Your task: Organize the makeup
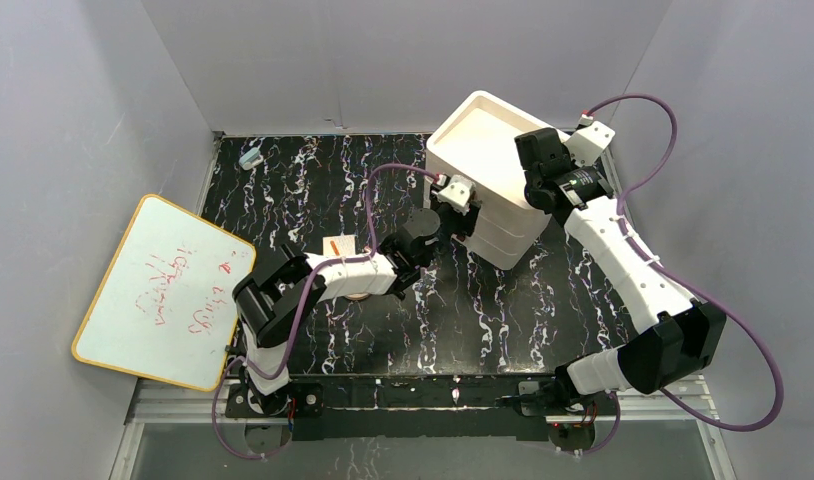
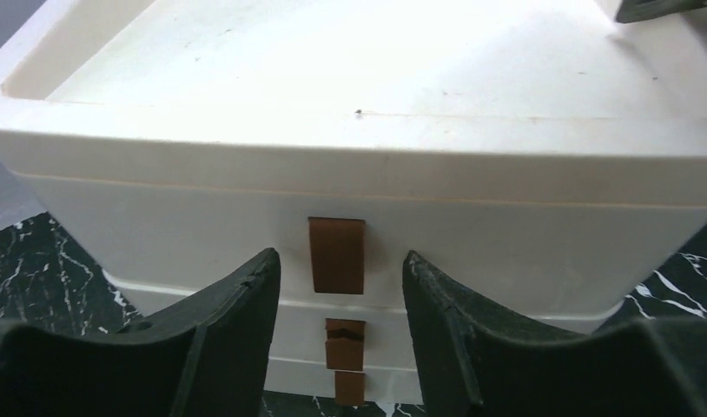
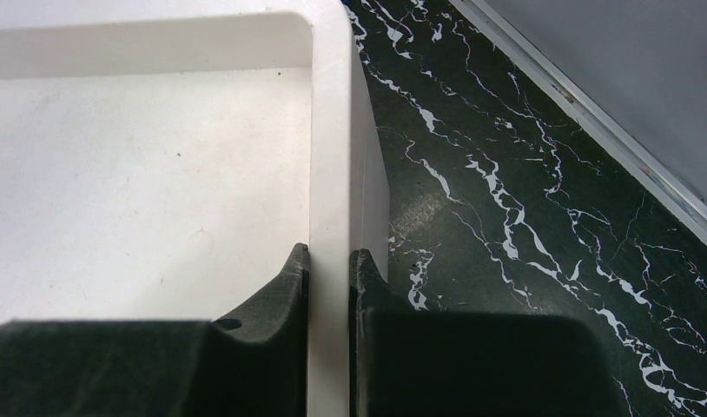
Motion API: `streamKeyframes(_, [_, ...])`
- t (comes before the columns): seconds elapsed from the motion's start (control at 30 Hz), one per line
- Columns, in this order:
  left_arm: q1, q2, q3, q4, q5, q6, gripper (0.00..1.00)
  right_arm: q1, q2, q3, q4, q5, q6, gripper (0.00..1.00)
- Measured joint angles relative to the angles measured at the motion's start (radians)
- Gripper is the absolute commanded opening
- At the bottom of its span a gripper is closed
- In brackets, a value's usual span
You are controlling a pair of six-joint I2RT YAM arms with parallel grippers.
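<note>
Two grippers at the box, makeup on the table

My left gripper [image 2: 340, 269] is spread wide, one finger on each side of the top brown handle [image 2: 336, 254] of the box [image 2: 506, 252]. It is level with the handle and, as far as my wrist view shows, not touching it. Two more brown handles sit below, one under the other.

My right gripper [image 3: 329, 256] is clamped on the box's top rim [image 3: 333, 130], with one finger inside the shallow white tray and the other outside against the wall. No label or brand shows on the box.

From above, the box stands at the far right of the black marbled table [image 1: 313, 180]. The tan piece [image 1: 338, 246], marked with a short orange stripe, lies flat just beside my left forearm, well apart from the box. A pale round edge, perhaps a disc [image 1: 358, 296], peeks from under that forearm; I cannot tell more.

A small blue object [image 1: 250, 158] sits at the far left corner. A whiteboard [image 1: 163, 290] leans at the left, its red scrawl too faint to read.
</note>
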State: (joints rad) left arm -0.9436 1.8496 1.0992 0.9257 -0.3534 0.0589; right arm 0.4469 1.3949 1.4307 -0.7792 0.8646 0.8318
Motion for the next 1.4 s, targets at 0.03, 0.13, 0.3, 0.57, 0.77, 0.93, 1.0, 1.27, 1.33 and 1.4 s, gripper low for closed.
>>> streamKeyframes(0.03, [0.001,-0.001,0.000,0.005,0.014,-0.003,0.44,0.000,0.000,0.000,0.000,0.000,0.000,0.01])
streamKeyframes(0.13, [0.004,-0.001,0.000,0.012,0.057,-0.023,0.23,0.000,0.000,0.000,0.000,0.000,0.000,0.01])
streamKeyframes(0.3, [0.026,-0.001,0.002,0.013,0.087,-0.058,0.00,0.000,0.000,0.000,0.001,0.002,0.000,0.01])
streamKeyframes(0.57, [0.050,-0.002,0.005,0.002,0.135,-0.097,0.00,0.013,0.026,0.021,-0.011,0.037,0.003,0.01])
streamKeyframes(0.77, [0.063,-0.021,0.006,-0.029,0.155,-0.097,0.00,0.016,0.092,0.088,-0.044,0.053,-0.002,0.01])
streamKeyframes(0.93, [0.071,-0.087,-0.031,-0.093,0.159,-0.095,0.00,0.005,0.119,0.110,-0.025,0.042,-0.020,0.01])
streamKeyframes(1.0, [0.070,-0.137,-0.074,-0.119,0.159,-0.095,0.00,-0.008,0.123,0.114,-0.018,0.026,-0.031,0.01])
streamKeyframes(1.27, [0.065,-0.307,-0.219,-0.179,0.142,-0.105,0.00,-0.065,0.173,0.159,0.032,-0.037,-0.092,0.01])
streamKeyframes(1.33, [0.065,-0.339,-0.245,-0.188,0.130,-0.112,0.00,-0.074,0.192,0.174,0.048,-0.041,-0.104,0.01])
streamKeyframes(1.4, [0.065,-0.367,-0.259,-0.203,0.123,-0.120,0.00,-0.080,0.211,0.190,0.058,-0.042,-0.113,0.01])
